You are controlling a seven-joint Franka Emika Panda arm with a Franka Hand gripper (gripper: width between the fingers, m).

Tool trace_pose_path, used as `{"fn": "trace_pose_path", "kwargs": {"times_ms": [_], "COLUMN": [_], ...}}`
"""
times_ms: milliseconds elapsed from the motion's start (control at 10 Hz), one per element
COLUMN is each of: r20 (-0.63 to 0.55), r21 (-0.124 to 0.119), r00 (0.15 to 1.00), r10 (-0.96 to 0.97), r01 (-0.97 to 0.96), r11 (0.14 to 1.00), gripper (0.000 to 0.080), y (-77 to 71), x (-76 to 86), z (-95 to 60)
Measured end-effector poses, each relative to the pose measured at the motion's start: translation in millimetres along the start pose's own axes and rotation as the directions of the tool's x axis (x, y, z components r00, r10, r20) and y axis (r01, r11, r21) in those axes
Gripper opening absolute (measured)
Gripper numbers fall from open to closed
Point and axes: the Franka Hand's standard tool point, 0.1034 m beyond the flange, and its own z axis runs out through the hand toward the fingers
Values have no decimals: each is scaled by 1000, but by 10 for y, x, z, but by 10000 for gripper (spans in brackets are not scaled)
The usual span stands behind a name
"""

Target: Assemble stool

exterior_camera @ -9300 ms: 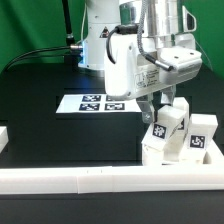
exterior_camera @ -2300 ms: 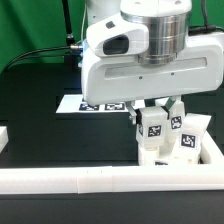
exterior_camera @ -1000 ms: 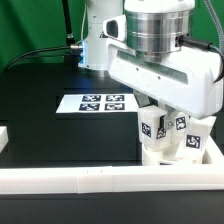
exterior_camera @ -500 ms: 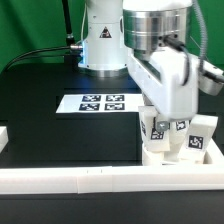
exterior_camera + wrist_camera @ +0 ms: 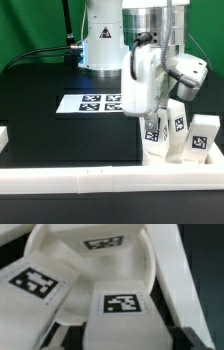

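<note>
The white stool seat [image 5: 160, 153] lies at the exterior view's lower right, against the white rail. Three white legs with square tags stand on it: one [image 5: 155, 128] under my gripper, one [image 5: 180, 125] beside it, one [image 5: 203, 138] furthest to the exterior view's right. My gripper [image 5: 153, 116] points down onto the first leg. In the wrist view this leg [image 5: 120, 303] runs between my dark fingers [image 5: 70, 334], and the gripper [image 5: 121, 336] looks shut on it. The two other legs [image 5: 38, 282] [image 5: 104, 243] stand close by.
The marker board [image 5: 95, 103] lies flat on the black table behind the stool. A long white rail [image 5: 90, 178] runs along the front edge. Its end [image 5: 4, 138] turns up at the exterior view's left. The robot's base [image 5: 100, 40] stands at the back.
My wrist has turned around its vertical axis over the leg, so the hand's broad body now faces sideways. The stool has stayed in place, but the leg in my gripper has turned and tilts differently.
</note>
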Motion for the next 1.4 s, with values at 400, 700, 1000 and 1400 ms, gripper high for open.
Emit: {"fn": "trace_pose_path", "kwargs": {"times_ms": [400, 700, 1000, 1400], "r20": [34, 49, 77, 39], "r21": [-4, 4, 20, -49], "r00": [999, 999, 996, 903], "r10": [40, 12, -34, -427], "r01": [-40, -12, 32, 429], "r11": [999, 1000, 999, 902], "gripper": [337, 600, 648, 649], "y": [-18, -41, -43, 0], "x": [7, -30, -79, -103], "z": [11, -78, -286, -169]}}
